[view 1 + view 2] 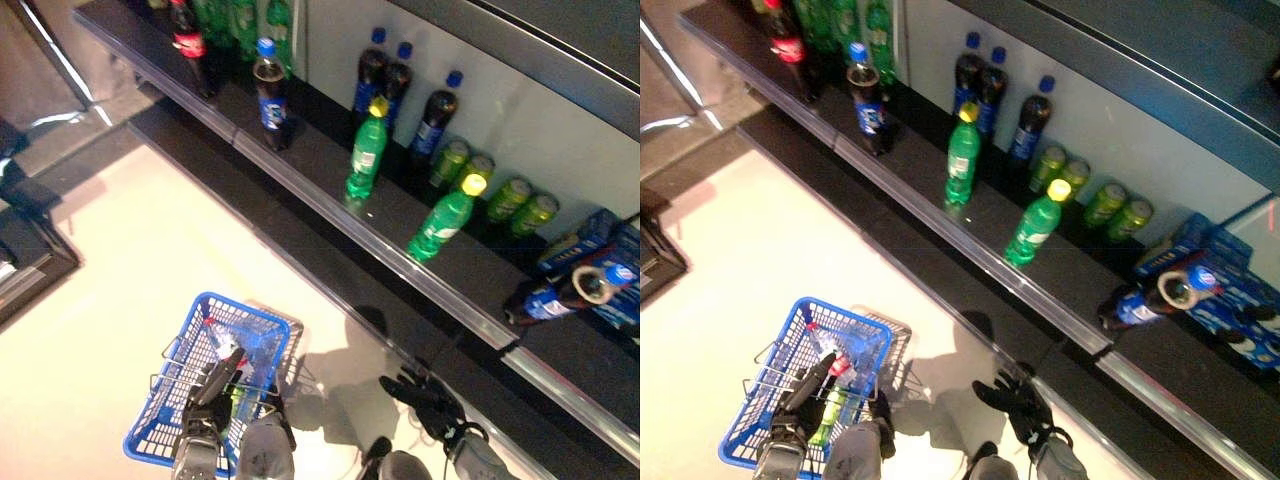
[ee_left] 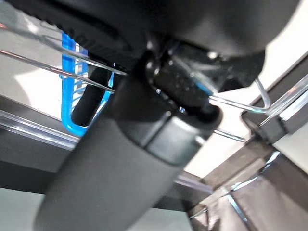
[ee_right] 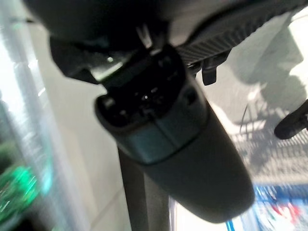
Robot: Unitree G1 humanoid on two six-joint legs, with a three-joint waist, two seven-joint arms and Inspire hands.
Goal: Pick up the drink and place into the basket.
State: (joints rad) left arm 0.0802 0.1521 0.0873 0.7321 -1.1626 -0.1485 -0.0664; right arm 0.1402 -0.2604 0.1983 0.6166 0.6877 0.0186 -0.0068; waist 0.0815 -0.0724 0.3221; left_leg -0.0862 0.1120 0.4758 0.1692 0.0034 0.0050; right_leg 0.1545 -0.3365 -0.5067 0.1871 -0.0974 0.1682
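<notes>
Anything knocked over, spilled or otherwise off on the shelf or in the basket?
Nothing stands out: a dark cola bottle with a blue label stands upright at the shelf front edge, on the robot's right, and the other bottles stand upright. No spill shows. Bottles lie loose in the blue basket, as expected.

A green drink bottle (image 1: 830,415) (red-capped one beside it) lies inside the blue wire-handled basket (image 1: 758,432) on the floor.

Head stereo downward; wrist views close-up.

bottle labels (image 1: 271,112) too small and blurred to read, no legible text or numbers
</notes>
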